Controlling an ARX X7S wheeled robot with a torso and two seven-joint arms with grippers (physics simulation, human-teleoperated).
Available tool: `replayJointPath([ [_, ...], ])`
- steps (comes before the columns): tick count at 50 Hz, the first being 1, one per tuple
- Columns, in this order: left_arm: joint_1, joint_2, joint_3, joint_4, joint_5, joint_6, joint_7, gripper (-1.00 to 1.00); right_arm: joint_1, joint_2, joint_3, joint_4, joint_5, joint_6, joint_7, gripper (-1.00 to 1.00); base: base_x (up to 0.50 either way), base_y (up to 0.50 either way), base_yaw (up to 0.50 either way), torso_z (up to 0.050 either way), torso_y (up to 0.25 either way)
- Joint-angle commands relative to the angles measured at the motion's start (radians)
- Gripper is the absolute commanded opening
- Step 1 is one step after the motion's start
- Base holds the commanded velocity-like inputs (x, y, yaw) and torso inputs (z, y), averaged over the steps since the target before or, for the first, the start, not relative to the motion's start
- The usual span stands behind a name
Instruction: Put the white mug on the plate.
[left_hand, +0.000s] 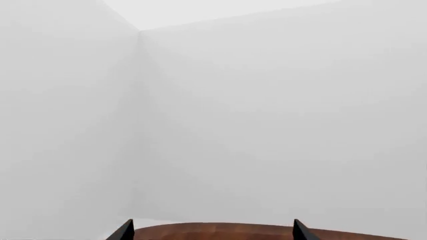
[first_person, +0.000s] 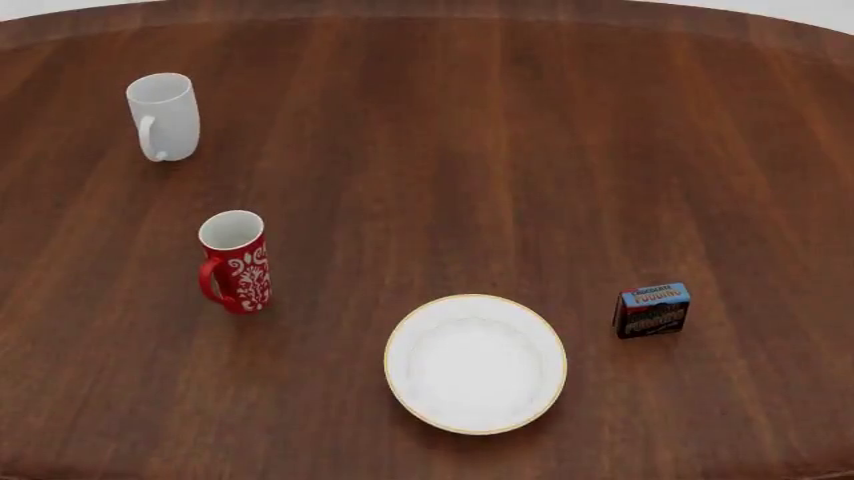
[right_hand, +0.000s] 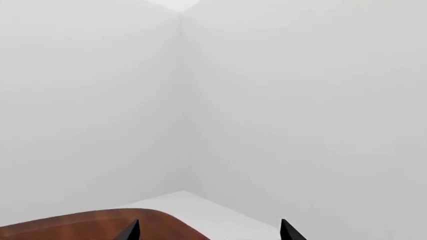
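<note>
In the head view the plain white mug (first_person: 163, 116) stands upright at the table's far left, handle toward the near side. The round white plate (first_person: 475, 363) with its thin gold rim lies near the front middle, with nothing on it. Neither arm shows in the head view. Only two dark tips of my left gripper (left_hand: 212, 231) appear in the left wrist view, set wide apart and open, with nothing between them. The tips of my right gripper (right_hand: 208, 231) also stand wide apart and open, over a table edge. Neither wrist view shows the mug or the plate.
A red mug with a white floral pattern (first_person: 236, 262) stands upright between the white mug and the plate. A small dark pudding box (first_person: 653, 310) sits right of the plate. The brown wooden table (first_person: 534, 150) fills the head view. White walls fill both wrist views.
</note>
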Motion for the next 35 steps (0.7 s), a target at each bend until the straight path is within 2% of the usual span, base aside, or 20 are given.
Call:
replayJointPath([
  [1,0.006,0.002,-0.013,-0.007,-0.014,0.010,0.000,1.00,-0.010,0.004,-0.016,0.003,0.009,-0.014,0.019,1.00,0.00,0.00,0.00,0.000,0.000],
  [3,-0.031,-0.014,-0.014,0.012,-0.024,-0.046,-0.004,1.00,-0.015,0.005,-0.010,0.001,0.012,-0.015,0.021,1.00,0.00,0.00,0.00,0.000,0.000],
  [4,0.004,-0.009,-0.006,-0.001,-0.007,0.016,0.001,1.00,-0.017,0.005,-0.005,0.002,0.017,-0.013,0.024,1.00,0.00,0.00,0.00,0.000,0.000],
  [9,0.020,-0.017,0.021,-0.013,0.021,0.050,-0.006,1.00,-0.025,0.006,-0.005,0.005,0.019,-0.021,0.028,1.00,0.00,0.00,0.00,0.015,0.000],
  [11,0.020,-0.018,0.025,-0.015,0.026,0.058,-0.009,1.00,-0.027,0.006,-0.009,0.008,0.016,-0.025,0.029,1.00,0.00,0.00,0.00,0.032,0.000],
  [13,-0.033,-0.034,0.031,0.011,0.016,-0.020,-0.015,1.00,-0.029,0.007,-0.015,0.009,0.013,-0.030,0.030,1.00,0.00,0.00,0.00,0.038,0.000],
  [14,0.012,-0.023,0.032,-0.014,0.028,0.052,-0.011,1.00,-0.030,0.007,-0.017,0.010,0.012,-0.031,0.031,1.00,0.00,0.00,0.00,0.039,0.000],
  [15,0.016,-0.022,0.033,-0.019,0.029,0.059,-0.011,1.00,-0.031,0.007,-0.017,0.011,0.012,-0.033,0.032,1.00,0.00,0.00,0.00,0.039,0.000],
  [28,0.012,-0.021,0.028,-0.026,0.015,0.057,-0.013,1.00,-0.048,0.005,-0.023,0.018,0.012,-0.049,0.039,1.00,0.00,0.00,0.00,0.040,-0.014],
  [31,0.012,-0.019,0.024,-0.032,0.008,0.060,-0.012,1.00,-0.049,0.009,-0.018,0.016,0.022,-0.047,0.046,1.00,0.00,0.00,0.00,0.000,0.000],
  [32,-0.017,-0.025,0.017,-0.016,-0.008,0.013,-0.013,1.00,-0.049,0.009,-0.015,0.016,0.025,-0.047,0.048,1.00,0.00,0.00,0.00,0.000,0.000],
  [35,0.013,-0.017,0.012,-0.027,-0.003,0.061,-0.010,1.00,-0.052,0.010,-0.017,0.016,0.027,-0.049,0.051,1.00,0.00,0.00,0.00,0.000,0.000],
])
